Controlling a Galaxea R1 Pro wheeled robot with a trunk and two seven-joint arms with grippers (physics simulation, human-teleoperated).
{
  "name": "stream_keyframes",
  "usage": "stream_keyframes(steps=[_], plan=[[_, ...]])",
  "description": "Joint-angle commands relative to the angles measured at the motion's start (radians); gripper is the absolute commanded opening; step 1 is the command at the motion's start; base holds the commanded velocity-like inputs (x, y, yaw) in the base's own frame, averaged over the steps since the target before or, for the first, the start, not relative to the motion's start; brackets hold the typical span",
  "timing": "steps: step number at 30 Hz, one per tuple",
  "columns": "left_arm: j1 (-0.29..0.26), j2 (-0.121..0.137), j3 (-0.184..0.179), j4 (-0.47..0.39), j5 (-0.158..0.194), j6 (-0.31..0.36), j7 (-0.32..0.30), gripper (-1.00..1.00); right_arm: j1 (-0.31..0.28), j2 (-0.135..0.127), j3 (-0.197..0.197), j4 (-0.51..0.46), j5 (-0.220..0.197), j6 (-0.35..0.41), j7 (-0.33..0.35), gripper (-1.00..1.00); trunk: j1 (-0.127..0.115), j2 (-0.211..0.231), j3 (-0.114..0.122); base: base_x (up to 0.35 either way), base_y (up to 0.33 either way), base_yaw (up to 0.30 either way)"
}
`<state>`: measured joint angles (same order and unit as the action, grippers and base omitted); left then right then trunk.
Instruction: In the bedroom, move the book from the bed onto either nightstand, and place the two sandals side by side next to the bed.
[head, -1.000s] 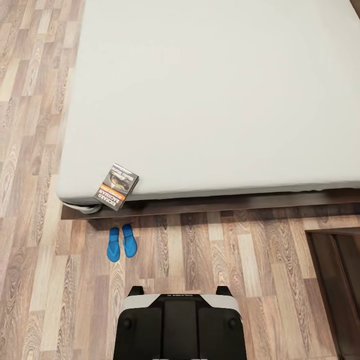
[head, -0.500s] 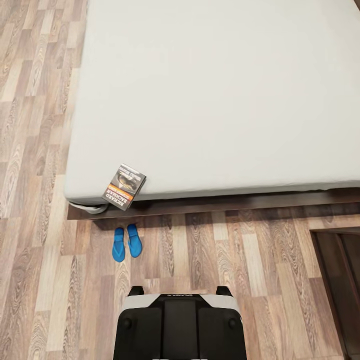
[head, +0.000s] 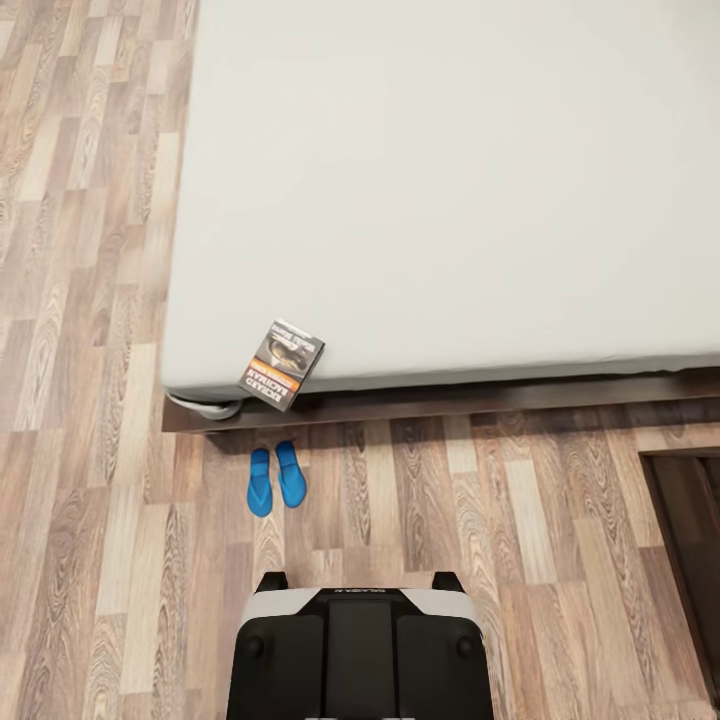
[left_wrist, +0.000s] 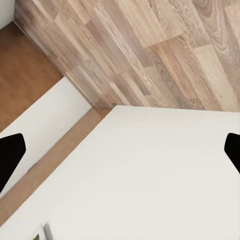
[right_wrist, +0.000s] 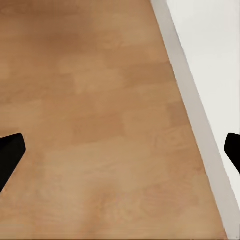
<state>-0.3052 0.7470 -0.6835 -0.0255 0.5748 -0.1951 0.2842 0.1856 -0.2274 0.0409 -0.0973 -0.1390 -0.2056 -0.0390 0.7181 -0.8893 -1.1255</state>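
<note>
From the head camera, the whole scene had slid rightward in frame, likely the base shifting left. The book (head: 283, 364) lay at the bed's (head: 450, 180) lower-left corner; both sandals (head: 275, 478) sat together on the floor below. Both grippers (left_wrist: 120, 155) (right_wrist: 120, 155) gaped wide, holding nothing.

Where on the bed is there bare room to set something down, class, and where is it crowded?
The bed is bare right of and beyond the book. Its near-left corner is crowded: the book overhangs that edge, with the two sandals on the floor just below.
</note>
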Motion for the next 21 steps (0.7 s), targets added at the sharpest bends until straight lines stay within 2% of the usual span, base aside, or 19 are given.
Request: stream_keyframes(steps=[1, 2, 3, 7, 10, 15, 21], plan=[[0.001, 0.000, -0.008, -0.001, 0.008, -0.001, 0.003, 1.00, 0.001, 0.000, -0.012, -0.008, -0.010, -0.001, -0.002, 1.00, 0.000, -0.001, 0.000, -0.033, 0.269, 0.000], [0.002, 0.000, -0.008, -0.001, 0.008, -0.001, 0.003, 1.00, 0.001, 0.000, -0.031, -0.014, -0.010, -0.001, -0.002, 1.00, 0.000, -0.001, 0.000, -0.026, 0.271, 0.000], [0.002, 0.000, -0.008, -0.001, 0.008, -0.001, 0.003, 1.00, 0.001, 0.000, -0.031, -0.014, -0.010, -0.001, -0.002, 1.00, 0.000, -0.001, 0.000, -0.026, 0.271, 0.000], [0.009, 0.000, -0.008, -0.002, 0.008, 0.000, 0.003, 1.00, 0.000, -0.001, -0.113, -0.037, -0.010, -0.002, -0.002, 1.00, 0.000, -0.001, 0.000, -0.015, 0.276, 0.000], [0.011, 0.000, -0.008, -0.002, 0.008, 0.000, 0.003, 1.00, -0.001, -0.002, -0.154, -0.051, -0.009, -0.003, -0.002, 1.00, 0.000, -0.001, 0.000, -0.007, 0.280, 0.000], [0.013, 0.000, -0.008, -0.002, 0.008, 0.000, 0.003, 1.00, -0.002, -0.001, -0.183, -0.068, -0.005, -0.003, -0.002, 1.00, 0.000, -0.001, 0.000, -0.003, 0.286, 0.000], [0.013, 0.000, -0.008, -0.002, 0.008, 0.000, 0.003, 1.00, -0.003, 0.003, -0.187, -0.074, 0.000, -0.002, -0.002, 1.00, 0.000, -0.001, 0.000, 0.039, 0.293, 0.000]])
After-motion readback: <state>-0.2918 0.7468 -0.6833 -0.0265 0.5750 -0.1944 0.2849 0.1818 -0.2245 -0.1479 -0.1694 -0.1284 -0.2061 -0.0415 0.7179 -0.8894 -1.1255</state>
